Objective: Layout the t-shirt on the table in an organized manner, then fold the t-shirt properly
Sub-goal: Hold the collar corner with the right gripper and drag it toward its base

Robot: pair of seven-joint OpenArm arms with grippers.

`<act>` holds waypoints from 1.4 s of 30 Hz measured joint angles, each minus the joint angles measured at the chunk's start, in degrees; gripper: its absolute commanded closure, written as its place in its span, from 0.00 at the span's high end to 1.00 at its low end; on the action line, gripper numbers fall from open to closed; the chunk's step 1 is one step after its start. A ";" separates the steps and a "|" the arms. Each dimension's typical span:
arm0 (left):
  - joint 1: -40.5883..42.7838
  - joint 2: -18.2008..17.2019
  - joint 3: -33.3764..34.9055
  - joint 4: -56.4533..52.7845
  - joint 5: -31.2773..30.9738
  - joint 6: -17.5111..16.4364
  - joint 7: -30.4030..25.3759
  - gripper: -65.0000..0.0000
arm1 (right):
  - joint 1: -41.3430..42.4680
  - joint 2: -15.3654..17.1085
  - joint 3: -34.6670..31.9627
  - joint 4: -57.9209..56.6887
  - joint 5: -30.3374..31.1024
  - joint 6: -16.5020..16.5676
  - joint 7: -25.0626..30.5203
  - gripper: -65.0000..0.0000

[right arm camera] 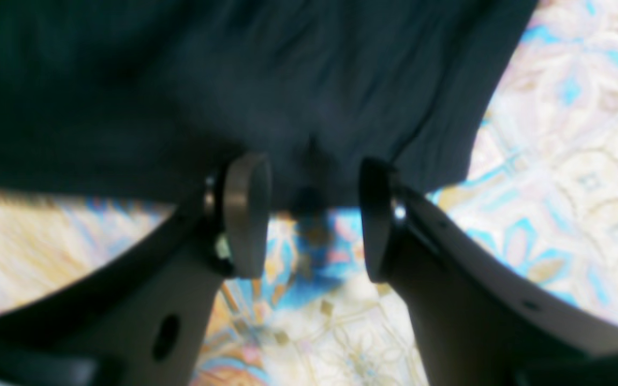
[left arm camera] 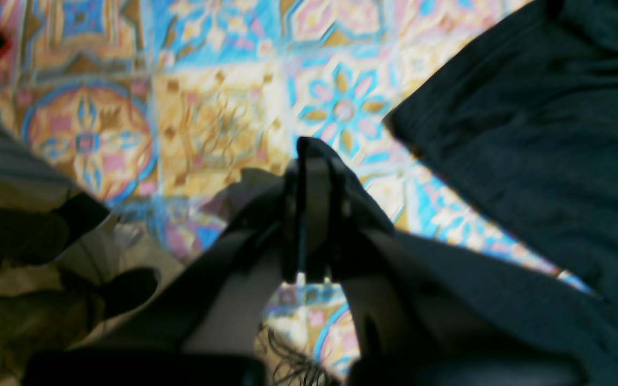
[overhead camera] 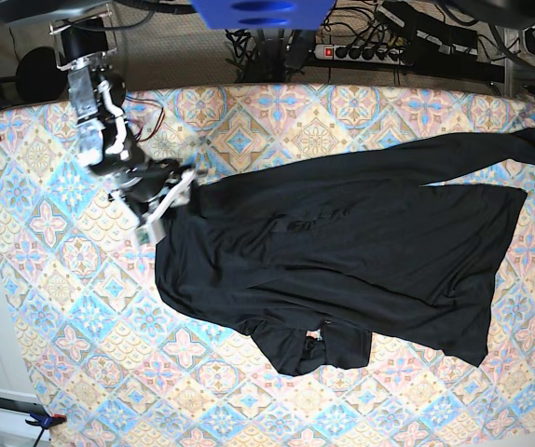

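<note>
Black t-shirt [overhead camera: 361,233] on the desk [overhead camera: 72,326].
Left hand [left arm camera: 314,209] pinches its sleeve; right hand [right arm camera: 311,214] is half open, empty, at its edge.

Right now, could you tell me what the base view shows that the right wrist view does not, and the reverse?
Only the base view shows the whole t-shirt spread out with a bunched sleeve at its near edge, the power strip behind the table, and the right arm's reach.

Only the right wrist view shows the right gripper up close, open at the fabric edge.

Both show black fabric on the patterned cloth.
</note>
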 measured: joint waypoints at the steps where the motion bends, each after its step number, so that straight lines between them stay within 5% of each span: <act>1: 0.02 -0.07 0.00 0.02 -0.02 -0.11 0.04 0.00 | 0.24 -0.48 2.34 -1.79 4.02 0.26 0.20 0.40; 11: 0.07 0.00 0.33 -0.07 0.02 0.07 0.02 0.00 | 0.11 -3.52 5.60 -9.42 13.22 -0.22 -0.33 0.40; 42: 0.02 0.00 0.35 -0.09 -0.20 0.04 -0.02 0.00 | -2.32 -6.29 8.09 -10.29 13.09 -0.13 -0.63 0.40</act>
